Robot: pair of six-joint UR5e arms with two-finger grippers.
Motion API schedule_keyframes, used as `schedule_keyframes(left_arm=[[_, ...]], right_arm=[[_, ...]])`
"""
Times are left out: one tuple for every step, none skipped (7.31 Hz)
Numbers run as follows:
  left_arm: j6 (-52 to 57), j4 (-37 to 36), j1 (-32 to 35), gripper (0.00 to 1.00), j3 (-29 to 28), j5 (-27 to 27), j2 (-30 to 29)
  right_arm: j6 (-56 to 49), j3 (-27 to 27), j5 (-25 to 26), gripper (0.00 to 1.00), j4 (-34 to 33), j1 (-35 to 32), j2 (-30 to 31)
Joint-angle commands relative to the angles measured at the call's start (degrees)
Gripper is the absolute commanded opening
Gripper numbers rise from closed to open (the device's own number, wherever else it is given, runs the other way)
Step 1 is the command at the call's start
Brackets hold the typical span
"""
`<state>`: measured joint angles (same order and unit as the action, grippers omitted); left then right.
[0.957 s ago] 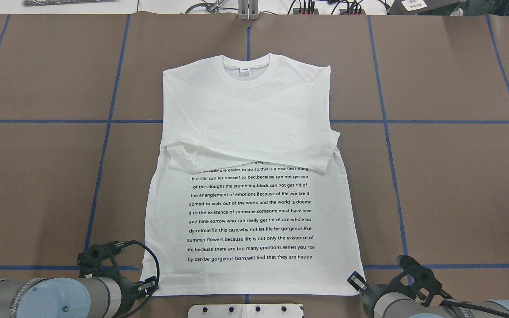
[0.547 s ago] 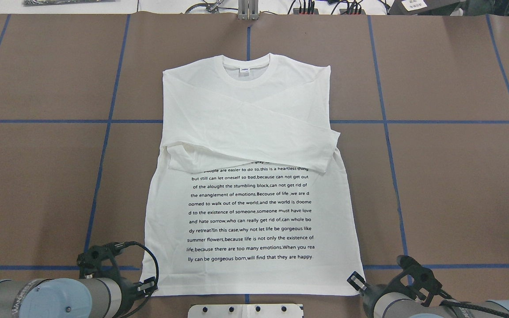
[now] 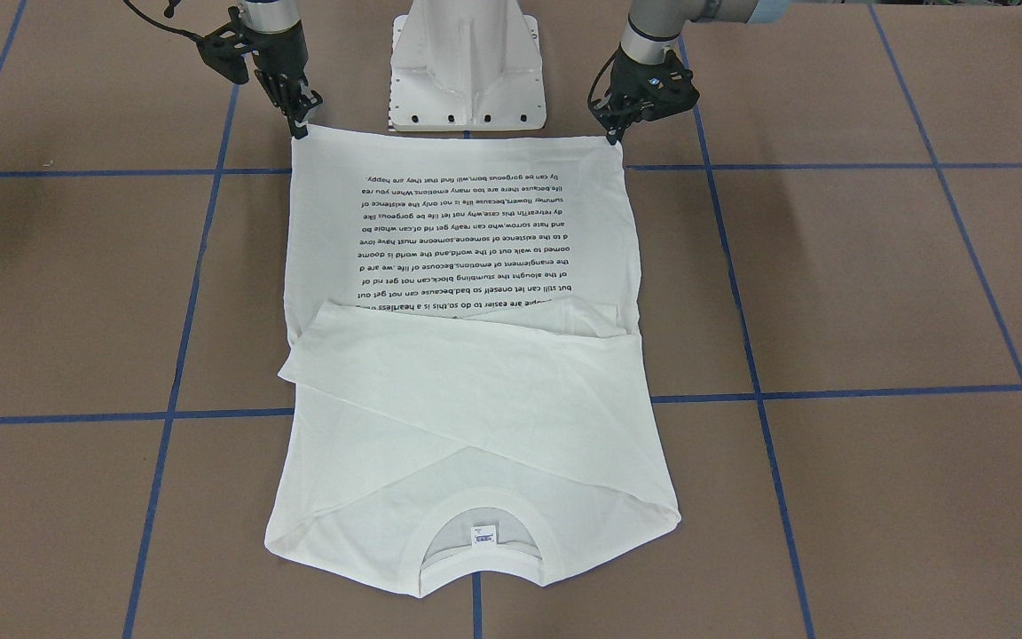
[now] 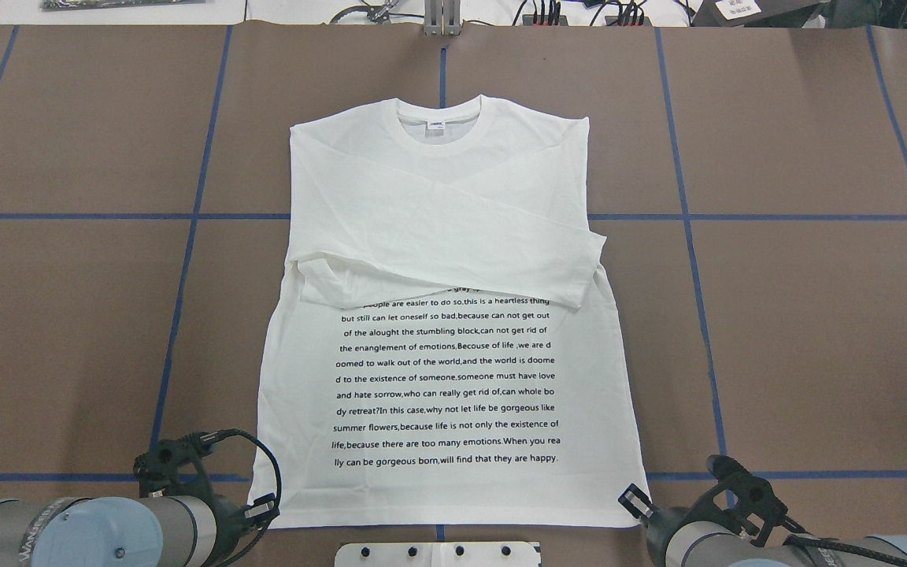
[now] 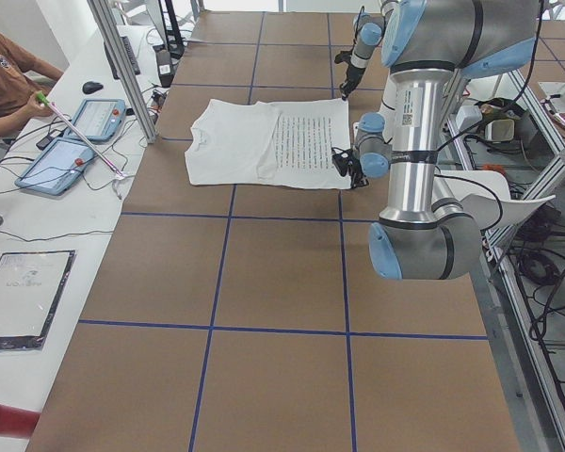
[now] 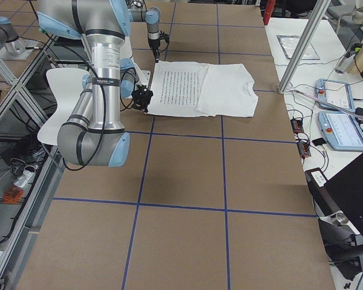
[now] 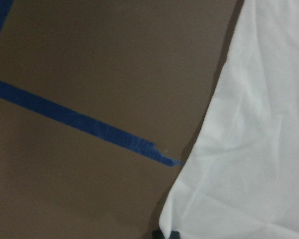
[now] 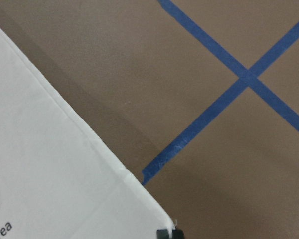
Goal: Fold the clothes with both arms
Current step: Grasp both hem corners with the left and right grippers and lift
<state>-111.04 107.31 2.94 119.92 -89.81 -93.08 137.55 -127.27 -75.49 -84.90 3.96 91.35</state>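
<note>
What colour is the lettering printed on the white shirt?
Black, on the white long-sleeved cotton T-shirt; clearest in the overhead exterior view.

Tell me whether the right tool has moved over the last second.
No. In the overhead view the right tool sits at the same spot as before, by the shirt's near hem corner, just on the robot's side of the blue tape line.

Seen from overhead, the left claw has stayed where it was, beside the hem corner of the T-shirt at 7 o'clock, its wrist staying in place too.
</note>
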Motion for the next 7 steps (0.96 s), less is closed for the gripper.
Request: schedule_keyframes(left_arm=[[-0.2, -0.6, 0.0, 0.0, 4.1, -0.2, 1.4], [-0.5, -0.6, 0.0, 0.0, 6.5, -0.5, 1.9], [-2.9, -0.6, 0.0, 0.0, 9.1, -0.5, 1.9], [-3.4, -0.6, 0.1, 0.0, 12.7, -0.5, 1.8], [-3.2, -0.6, 1.1, 0.0, 16.1, -0.7, 1.7], [-1.2, -0.6, 5.3, 0.0, 17.0, -2.3, 0.9], [5.4, -0.6, 12.4, 0.0, 16.0, -6.7, -1.6]], right_arm=[[0.0, -1.1, 0.1, 0.0, 0.0, 0.0, 0.0], [0.0, -3.3, 0.1, 0.0, -0.2, -0.2, 0.3], [0.1, -4.2, 0.1, 0.0, -0.3, -0.1, 0.6], [0.0, -6.7, 0.1, 0.0, -2.6, -0.2, 1.1], [0.0, -9.8, 0.1, 0.0, -5.7, -1.5, 0.8], [-0.9, -11.1, 0.0, 0.0, -6.1, -5.1, 0.2], [-4.4, -10.6, -2.6, 0.0, -6.2, -9.4, -2.0]])
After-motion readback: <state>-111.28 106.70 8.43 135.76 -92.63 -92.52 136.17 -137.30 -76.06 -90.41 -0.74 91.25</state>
